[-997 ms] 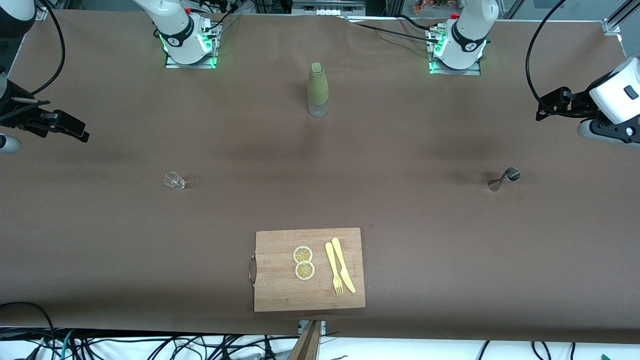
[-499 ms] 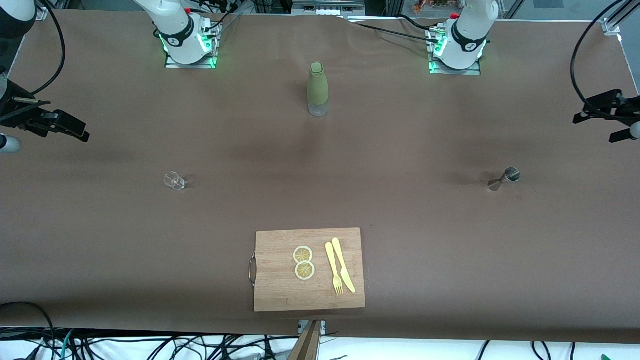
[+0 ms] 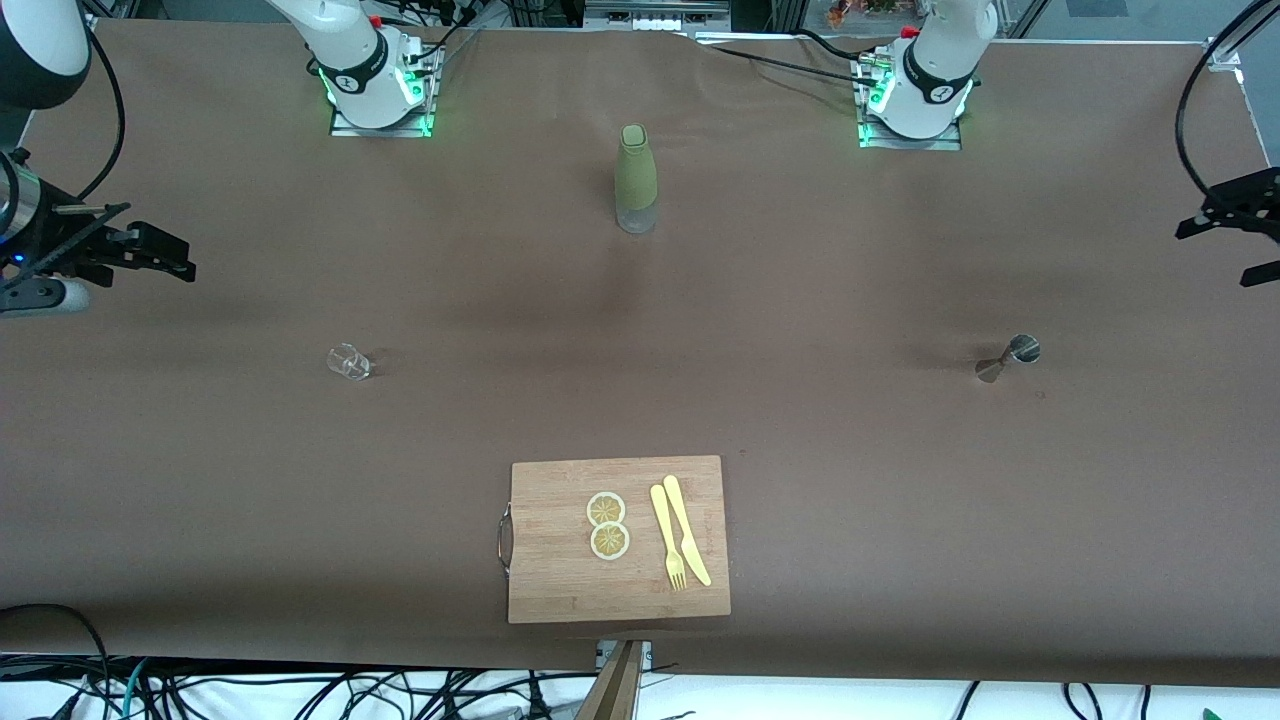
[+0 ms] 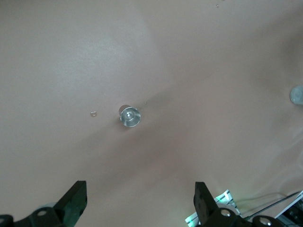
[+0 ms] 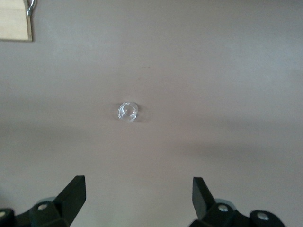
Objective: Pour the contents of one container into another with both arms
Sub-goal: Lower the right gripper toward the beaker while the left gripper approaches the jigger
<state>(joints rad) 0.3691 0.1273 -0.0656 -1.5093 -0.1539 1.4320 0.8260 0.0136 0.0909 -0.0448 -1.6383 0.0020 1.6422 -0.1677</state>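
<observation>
A small clear glass (image 3: 349, 362) stands on the brown table toward the right arm's end; in the right wrist view the glass (image 5: 128, 111) lies below and ahead of my open right gripper (image 5: 137, 198). A metal jigger (image 3: 1008, 358) stands toward the left arm's end; in the left wrist view the jigger (image 4: 129, 116) sits under my open left gripper (image 4: 139, 205). A green bottle (image 3: 636, 178) stands upright between the two bases. The right gripper (image 3: 165, 255) and left gripper (image 3: 1212, 258) hang high over the table's two ends, both empty.
A wooden cutting board (image 3: 560, 590) with a metal handle lies near the front edge and carries two lemon slices (image 3: 607, 525), a yellow fork (image 3: 667, 540) and a yellow knife (image 3: 688, 530). The board's corner (image 5: 14, 21) shows in the right wrist view.
The left arm has swung outward toward its end of the table, so only its gripper shows now. The right gripper has shifted slightly inward. Nothing on the table moved.
</observation>
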